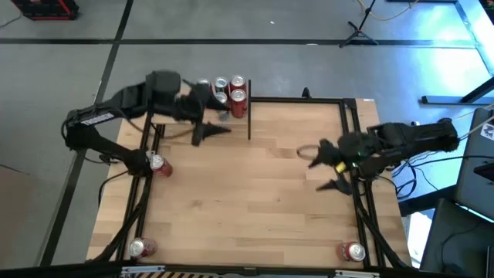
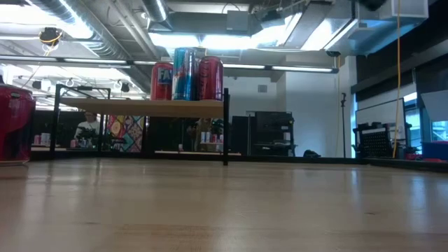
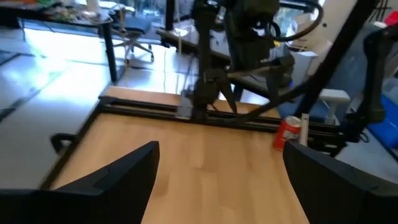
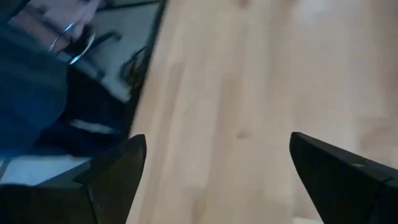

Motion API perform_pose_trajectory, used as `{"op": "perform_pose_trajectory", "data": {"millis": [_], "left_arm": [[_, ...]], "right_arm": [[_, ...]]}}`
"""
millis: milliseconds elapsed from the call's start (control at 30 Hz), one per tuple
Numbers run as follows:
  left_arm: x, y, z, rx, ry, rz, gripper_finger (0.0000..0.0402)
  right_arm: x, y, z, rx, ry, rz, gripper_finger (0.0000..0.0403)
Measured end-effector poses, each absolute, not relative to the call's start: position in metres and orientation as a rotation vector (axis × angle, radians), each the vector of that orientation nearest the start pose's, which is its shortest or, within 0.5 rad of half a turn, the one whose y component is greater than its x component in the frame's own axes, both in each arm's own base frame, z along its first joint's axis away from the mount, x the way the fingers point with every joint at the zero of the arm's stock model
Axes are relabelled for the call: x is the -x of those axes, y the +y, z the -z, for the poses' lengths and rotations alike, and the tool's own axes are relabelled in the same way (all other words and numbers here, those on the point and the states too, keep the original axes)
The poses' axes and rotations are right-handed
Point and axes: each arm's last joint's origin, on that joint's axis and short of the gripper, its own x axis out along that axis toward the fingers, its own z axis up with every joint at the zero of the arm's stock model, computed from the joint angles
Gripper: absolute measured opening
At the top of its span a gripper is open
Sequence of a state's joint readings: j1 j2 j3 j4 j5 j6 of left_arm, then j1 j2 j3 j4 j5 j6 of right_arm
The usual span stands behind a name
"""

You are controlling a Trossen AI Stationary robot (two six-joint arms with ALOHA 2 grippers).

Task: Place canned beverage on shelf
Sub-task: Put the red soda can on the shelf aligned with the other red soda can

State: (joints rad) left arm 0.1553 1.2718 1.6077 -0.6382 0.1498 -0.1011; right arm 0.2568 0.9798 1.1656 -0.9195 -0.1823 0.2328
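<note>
We see our left gripper spread wide and empty, with upright cans on the shelf at its one o'clock, while our right gripper moves, likewise spread.

2 black jointed arms, the left arm bearing a white label.

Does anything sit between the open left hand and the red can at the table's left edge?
Nothing visible: only bare tabletop lies between the left hand and that can. The right hand is moving over the table's right side.
</note>
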Motion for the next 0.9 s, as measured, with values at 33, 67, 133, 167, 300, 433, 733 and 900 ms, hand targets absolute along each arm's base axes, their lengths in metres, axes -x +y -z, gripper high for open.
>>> {"op": "perform_pose_trajectory", "data": {"millis": [33, 67, 133, 167, 300, 433, 733, 900], "left_arm": [[-0.246, 0.024, -0.464, 0.155, 0.303, -0.02, 0.033], [-0.251, 0.015, -0.461, 0.16, 0.313, -0.018, 0.033], [-0.256, -0.002, -0.458, 0.182, 0.328, -0.032, 0.033], [-0.259, -0.009, -0.454, 0.196, 0.349, -0.043, 0.033], [-0.272, -0.036, -0.444, 0.237, 0.39, -0.038, 0.033], [-0.283, -0.059, -0.433, 0.28, 0.434, 0.005, 0.033], [-0.3, -0.085, -0.413, 0.287, 0.495, -0.01, 0.033], [-0.304, -0.087, -0.409, 0.302, 0.509, -0.018, 0.033]], "right_arm": [[-0.164, 0.056, -0.362, -0.188, 0.798, -0.352, 0.0383], [-0.161, 0.063, -0.361, -0.182, 0.815, -0.368, 0.0383], [-0.155, 0.075, -0.359, -0.174, 0.856, -0.393, 0.0383], [-0.152, 0.081, -0.357, -0.174, 0.878, -0.406, 0.0383], [-0.145, 0.108, -0.352, -0.191, 0.953, -0.454, 0.0383], [-0.139, 0.134, -0.343, -0.229, 1.055, -0.492, 0.0383], [-0.113, 0.177, -0.348, -0.358, 1.34, -0.441, 0.0383], [-0.1, 0.193, -0.346, -0.547, 1.429, -0.343, 0.0383]]}}
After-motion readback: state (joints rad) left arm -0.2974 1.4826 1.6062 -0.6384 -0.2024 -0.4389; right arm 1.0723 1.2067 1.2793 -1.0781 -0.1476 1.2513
